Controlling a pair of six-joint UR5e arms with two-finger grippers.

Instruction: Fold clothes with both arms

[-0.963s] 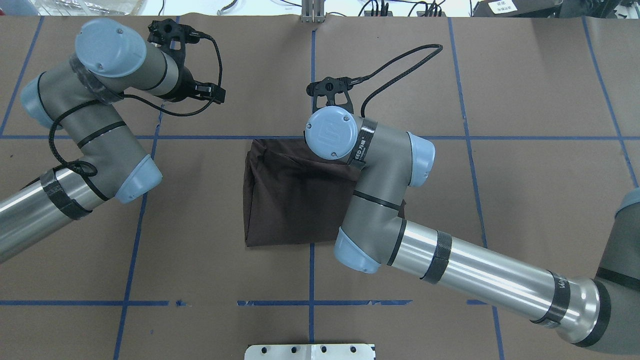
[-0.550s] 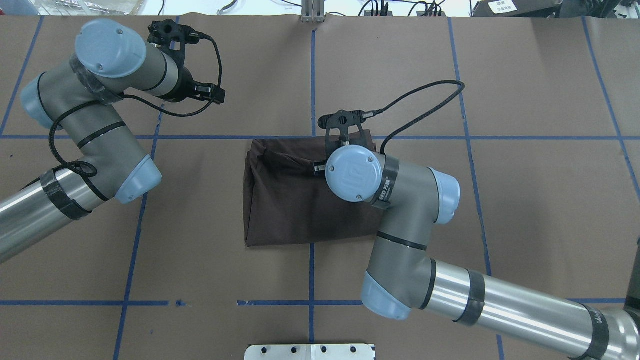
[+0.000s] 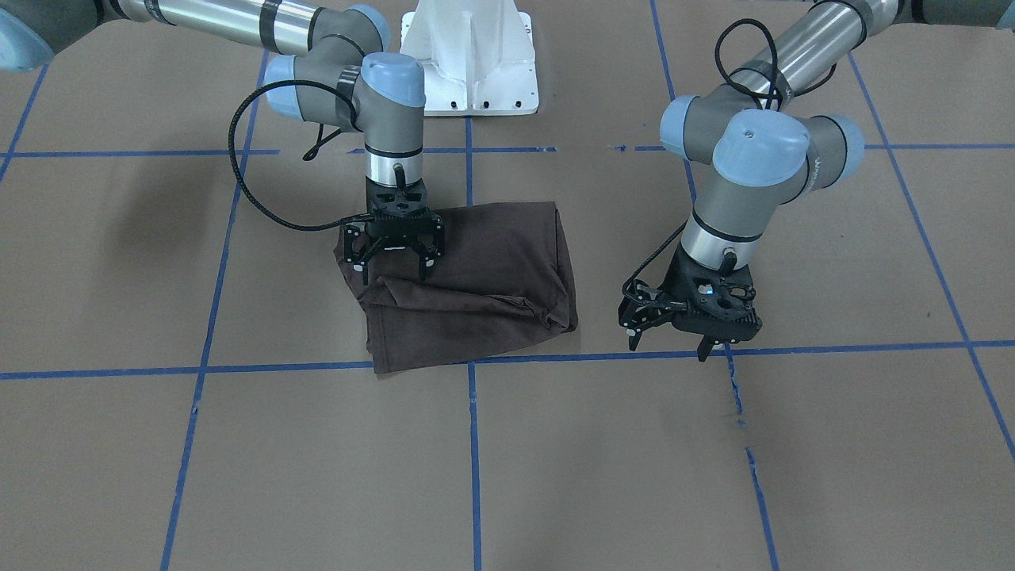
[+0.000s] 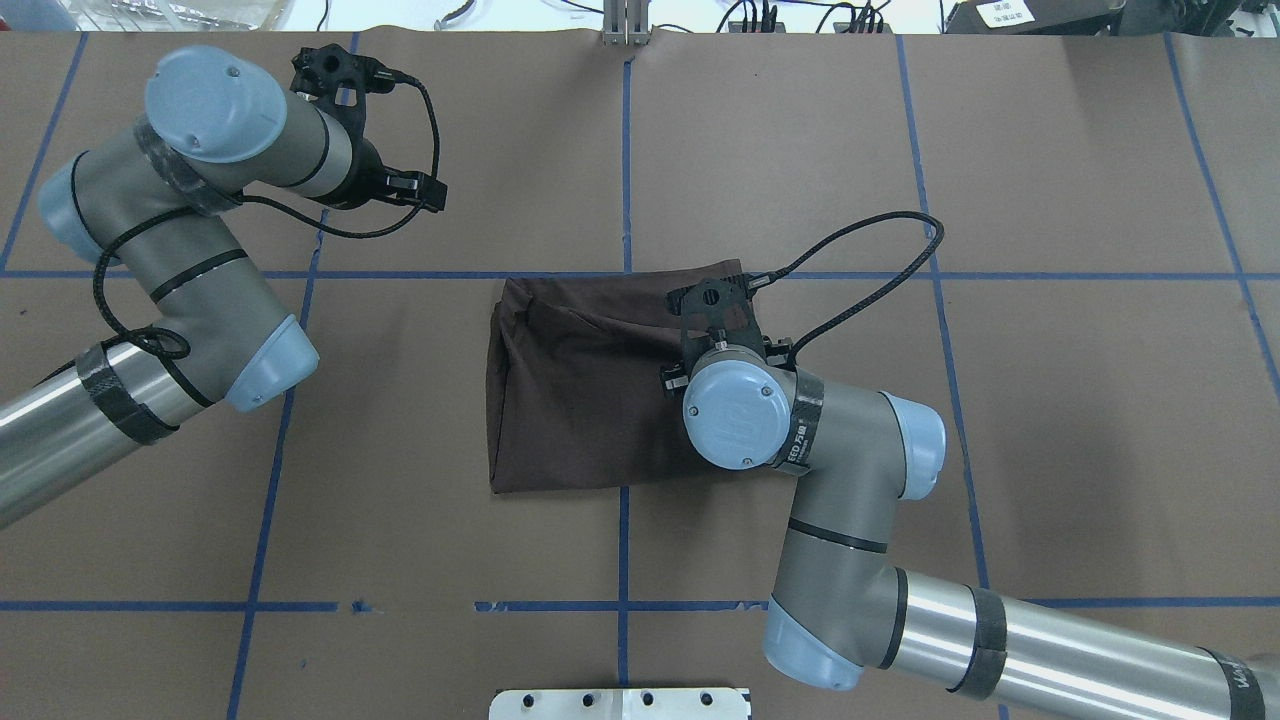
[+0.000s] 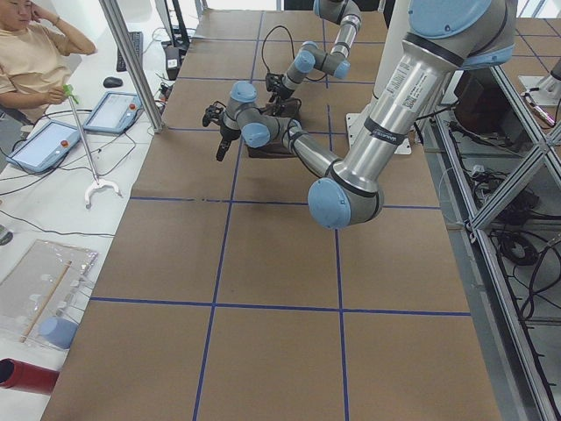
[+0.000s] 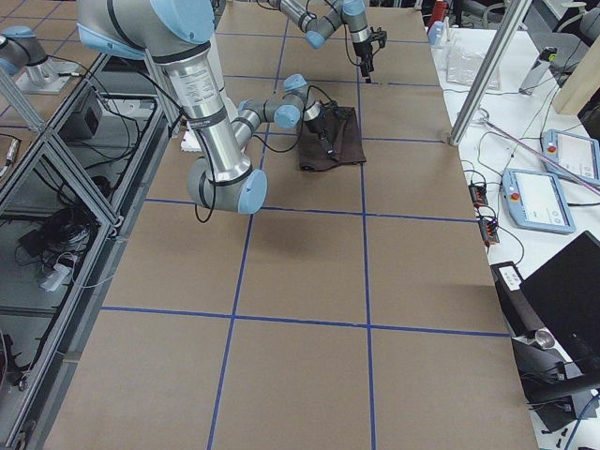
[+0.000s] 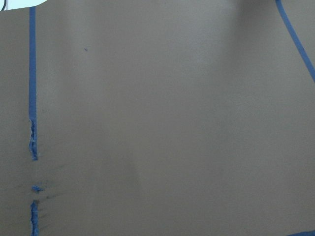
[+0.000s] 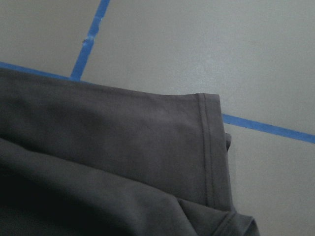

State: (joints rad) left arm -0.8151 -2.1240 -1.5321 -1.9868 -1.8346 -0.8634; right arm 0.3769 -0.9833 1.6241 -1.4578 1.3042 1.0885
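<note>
The dark brown T-shirt lies folded into a rough rectangle near the table's middle. My right gripper is open, pointing down at a slant just above the shirt's edge on the robot's right, with nothing between its fingers. In the overhead view its wrist hides the fingers. The right wrist view shows a stitched hem corner of the shirt on the paper. My left gripper is open and empty, low over bare paper well apart from the shirt. The left wrist view shows paper, tape and a bit of white in one corner.
Brown paper with blue tape lines covers the table. The white robot base stands at the near edge. An operator, tablets and cables are off the table's far side.
My right arm has moved back toward the robot and to the right, from the shirt's far edge to over its right part. The left arm has barely moved.
</note>
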